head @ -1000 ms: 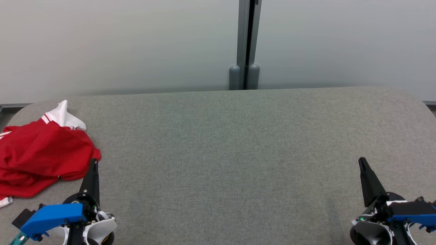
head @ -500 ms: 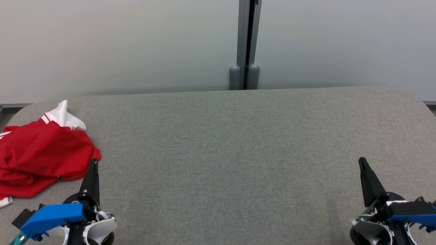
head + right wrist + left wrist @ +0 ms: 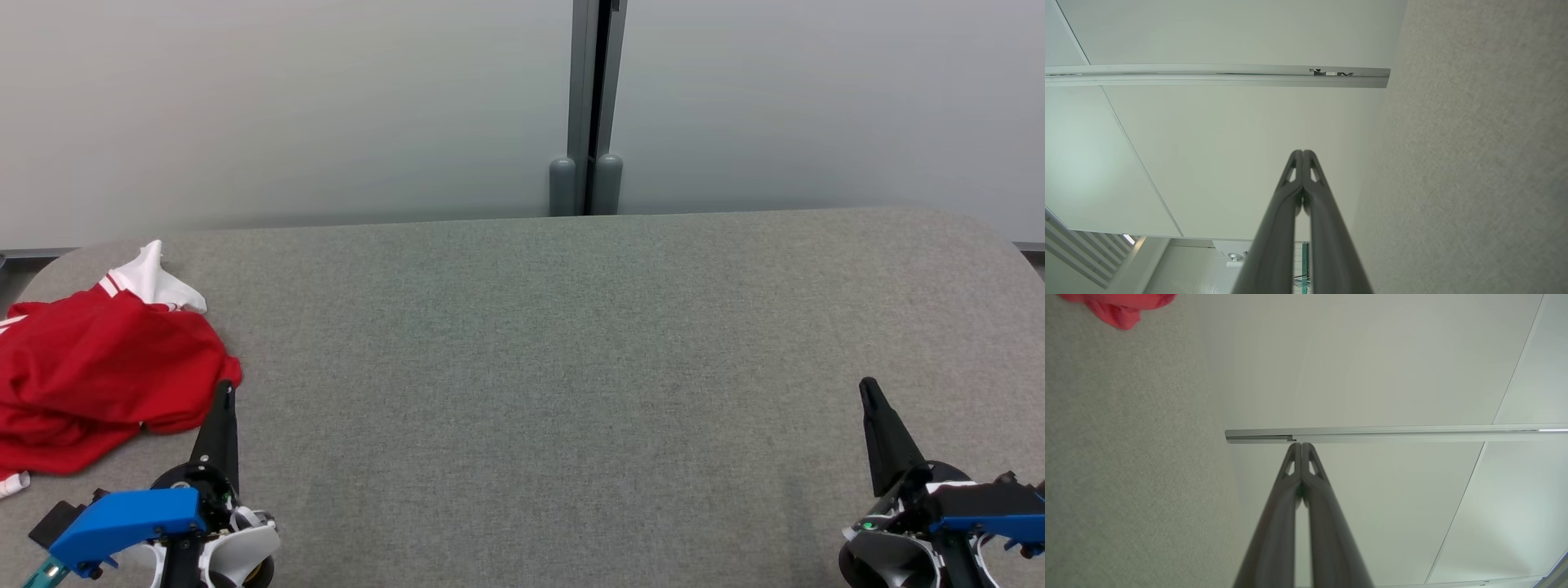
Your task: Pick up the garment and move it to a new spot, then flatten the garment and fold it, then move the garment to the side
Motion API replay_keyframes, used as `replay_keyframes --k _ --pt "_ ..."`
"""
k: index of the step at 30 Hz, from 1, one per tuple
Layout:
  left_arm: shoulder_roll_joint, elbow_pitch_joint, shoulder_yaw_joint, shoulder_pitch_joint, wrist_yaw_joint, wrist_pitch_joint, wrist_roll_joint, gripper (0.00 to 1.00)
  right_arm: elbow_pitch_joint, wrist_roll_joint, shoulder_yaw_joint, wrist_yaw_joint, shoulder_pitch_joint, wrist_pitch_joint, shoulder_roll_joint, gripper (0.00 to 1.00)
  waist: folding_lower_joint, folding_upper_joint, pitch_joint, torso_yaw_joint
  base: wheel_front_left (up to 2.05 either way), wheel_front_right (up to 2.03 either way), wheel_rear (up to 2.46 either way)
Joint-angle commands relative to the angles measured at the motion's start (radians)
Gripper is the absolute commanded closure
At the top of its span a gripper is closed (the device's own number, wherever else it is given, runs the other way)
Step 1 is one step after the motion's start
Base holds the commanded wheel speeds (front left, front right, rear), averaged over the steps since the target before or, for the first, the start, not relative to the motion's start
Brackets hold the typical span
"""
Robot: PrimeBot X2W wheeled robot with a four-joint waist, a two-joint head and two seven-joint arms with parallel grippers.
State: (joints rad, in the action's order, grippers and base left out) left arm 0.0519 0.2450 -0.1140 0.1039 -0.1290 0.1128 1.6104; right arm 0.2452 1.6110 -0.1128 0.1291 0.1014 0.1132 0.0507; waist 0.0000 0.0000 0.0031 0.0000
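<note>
Left fingers [image 3: 1278, 522], right fingers [image 3: 1278, 228]: each pair tightly together.

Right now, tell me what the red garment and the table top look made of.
Red garment: soft cloth, probably knit jersey; matte, limp creased folds, white striped trim.
Table top: seemingly grey felt or woven covering; matte, speckled fibrous grain.

We look down on a grey, fabric-covered surface [image 3: 571, 367] with rounded far corners. A red garment [image 3: 90, 384] with white, striped trim lies crumpled on it at the left edge, just short of the far left corner, its heap running past our frame.
</note>
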Motion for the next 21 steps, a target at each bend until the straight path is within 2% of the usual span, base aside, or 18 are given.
replay_keyframes --k 1,21 --pt "-0.002 -0.002 0.001 0.009 -0.004 0.001 -0.001 1.0 -0.002 -0.003 -0.001 0.003 0.014 0.001 -0.001 1.0 0.0 0.0 0.0 0.0 0.0 0.0 0.0" --pt "-0.002 -0.002 0.001 0.009 -0.004 0.001 -0.001 1.0 -0.002 -0.003 -0.001 0.003 0.014 0.001 -0.001 1.0 0.0 0.0 0.0 0.0 0.0 0.0 0.0"
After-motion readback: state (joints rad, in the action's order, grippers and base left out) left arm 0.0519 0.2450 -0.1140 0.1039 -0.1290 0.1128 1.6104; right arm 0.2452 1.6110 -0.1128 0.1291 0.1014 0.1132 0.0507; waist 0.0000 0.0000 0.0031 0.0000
